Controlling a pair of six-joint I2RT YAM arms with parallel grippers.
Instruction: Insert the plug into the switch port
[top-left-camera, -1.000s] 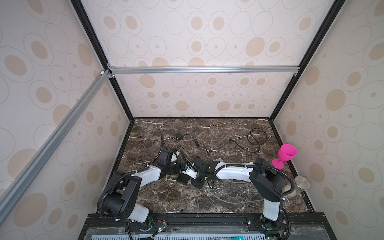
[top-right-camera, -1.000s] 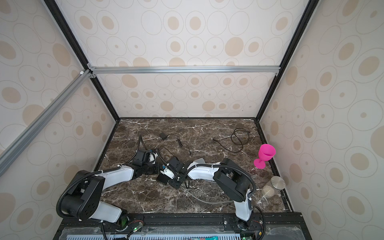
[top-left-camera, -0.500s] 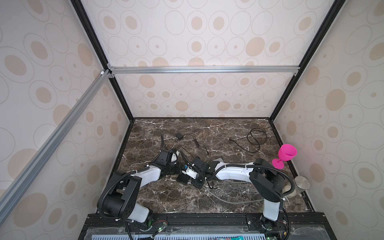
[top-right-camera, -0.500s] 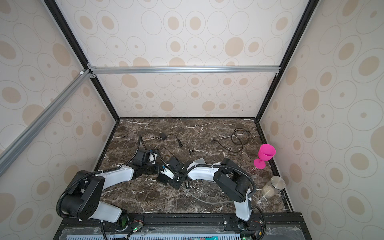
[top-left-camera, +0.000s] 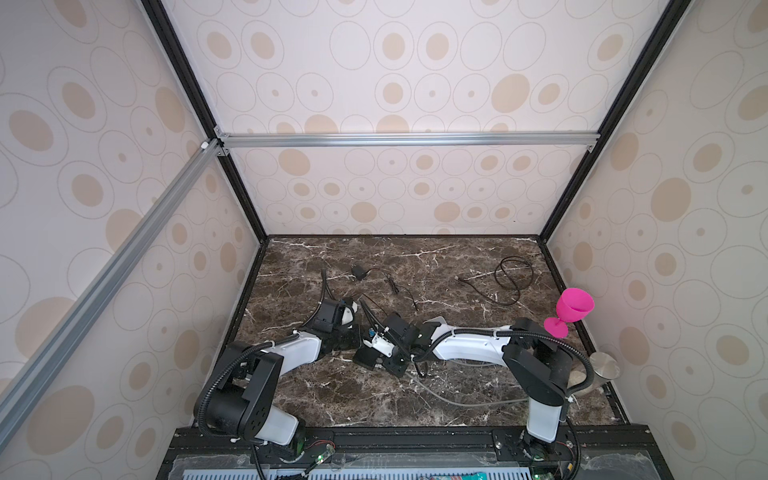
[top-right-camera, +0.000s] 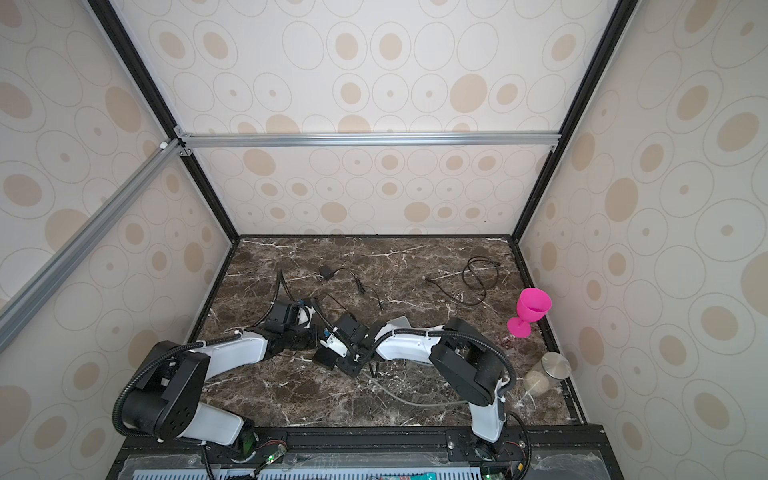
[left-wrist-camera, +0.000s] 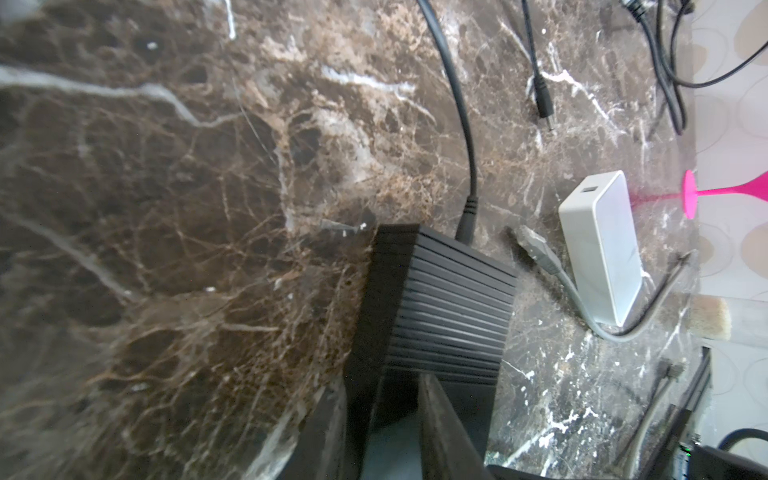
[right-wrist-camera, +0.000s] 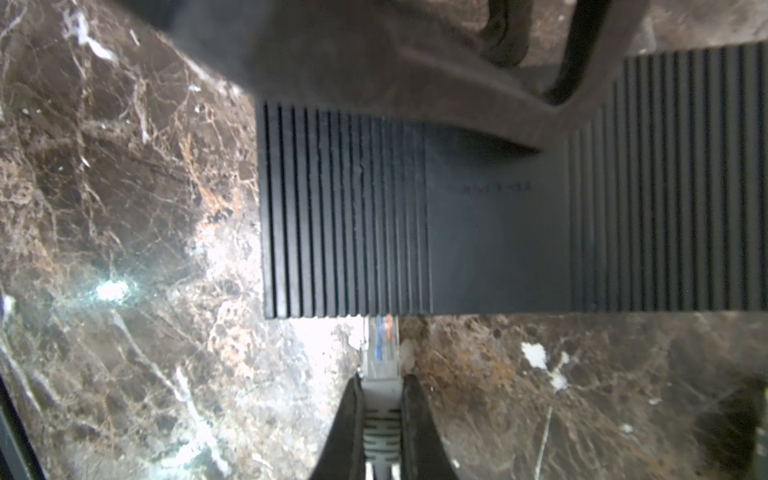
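1. Switch (right-wrist-camera: 498, 228): flat on the table (top-left-camera: 332, 399), mid-front, gripped at one end by the left gripper (left-wrist-camera: 386, 395).
2. Right gripper (right-wrist-camera: 382, 380): pinched narrow on the plug (right-wrist-camera: 380, 349), at its boot.
3. Plug tip at the port face; mid-insertion, by the look. Next: straight, level push, switch braced.

On the brown marble tabletop (top-left-camera: 374, 399), the black ribbed switch box (right-wrist-camera: 498, 232) lies near the front middle, between the left gripper (left-wrist-camera: 386, 399) on its left and the right gripper (right-wrist-camera: 382, 382) on its right. The clear cable plug (right-wrist-camera: 380, 345) sits between the right gripper's fingers, with its tip at the box's edge. A pink plastic goblet (top-left-camera: 572, 308) stands at the right edge, a metal-lidded jar (top-left-camera: 603, 368) is nearer than it, and a coiled black cable (top-left-camera: 513, 274) lies at the back, right of centre.
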